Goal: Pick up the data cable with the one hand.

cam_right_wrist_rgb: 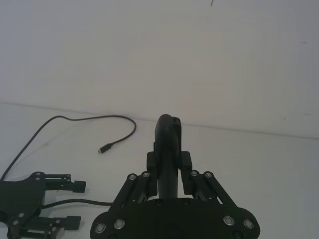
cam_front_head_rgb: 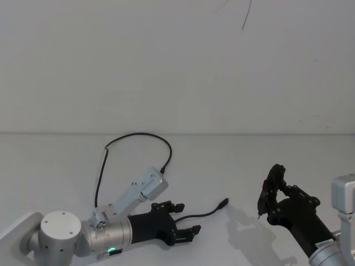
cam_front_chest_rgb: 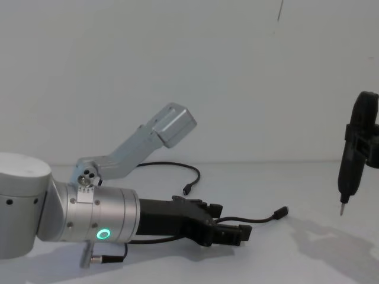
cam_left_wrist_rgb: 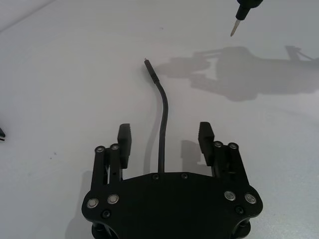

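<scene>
Reaching low and almost level over the white table [cam_front_head_rgb: 277,166], with the left gripper [cam_front_head_rgb: 187,219] spread wide and empty astride the data cable [cam_left_wrist_rgb: 164,124], placed to trap in one squeeze the strand lying flat between the pads [cam_left_wrist_rgb: 205,132]. Held raised well to the right, out of the way, with the right gripper [cam_front_head_rgb: 273,191] seemingly clamped on a black pointed tool [cam_front_chest_rgb: 354,148], tip down.

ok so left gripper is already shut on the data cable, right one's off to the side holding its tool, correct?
No: the left gripper is open. The left wrist view shows its fingers apart with the data cable running between them. The right gripper is off to the side holding its tool.
</scene>
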`<action>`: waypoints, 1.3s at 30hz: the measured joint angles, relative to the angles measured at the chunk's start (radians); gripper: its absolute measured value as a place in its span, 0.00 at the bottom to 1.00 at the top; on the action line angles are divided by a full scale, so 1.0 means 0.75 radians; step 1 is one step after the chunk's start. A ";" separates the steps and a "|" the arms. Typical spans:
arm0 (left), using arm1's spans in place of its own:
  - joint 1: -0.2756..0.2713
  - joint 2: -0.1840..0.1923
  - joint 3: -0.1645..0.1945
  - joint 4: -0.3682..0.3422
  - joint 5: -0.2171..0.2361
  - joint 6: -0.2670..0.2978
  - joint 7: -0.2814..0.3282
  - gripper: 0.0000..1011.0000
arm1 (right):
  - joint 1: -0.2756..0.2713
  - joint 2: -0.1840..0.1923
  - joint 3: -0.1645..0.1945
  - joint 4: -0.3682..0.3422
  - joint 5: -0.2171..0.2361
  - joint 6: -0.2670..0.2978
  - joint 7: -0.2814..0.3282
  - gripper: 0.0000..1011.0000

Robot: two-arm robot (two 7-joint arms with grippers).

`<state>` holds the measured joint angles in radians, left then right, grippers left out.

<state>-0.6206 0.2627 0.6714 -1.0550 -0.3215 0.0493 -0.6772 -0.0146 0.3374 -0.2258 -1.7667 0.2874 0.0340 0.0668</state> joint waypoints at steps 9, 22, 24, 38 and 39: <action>-0.004 -0.006 0.003 0.011 0.009 0.001 0.000 0.53 | 0.000 0.000 0.000 0.000 0.000 0.000 0.000 0.27; -0.006 -0.010 0.004 0.018 0.014 0.003 0.002 0.12 | 0.000 0.000 0.000 0.000 0.000 0.000 0.000 0.27; -0.006 -0.010 0.004 0.018 0.014 0.003 0.002 0.06 | 0.000 0.000 0.000 0.000 0.000 0.000 0.000 0.27; 0.039 0.035 -0.035 -0.097 -0.023 0.011 -0.001 0.04 | 0.000 0.000 0.000 0.000 0.000 0.000 0.000 0.27; 0.046 0.044 -0.040 -0.115 -0.027 0.012 -0.003 0.04 | 0.000 0.000 0.000 0.000 0.000 0.000 0.000 0.27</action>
<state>-0.5859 0.2957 0.6415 -1.1410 -0.3420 0.0583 -0.6791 -0.0146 0.3374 -0.2258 -1.7668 0.2873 0.0340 0.0668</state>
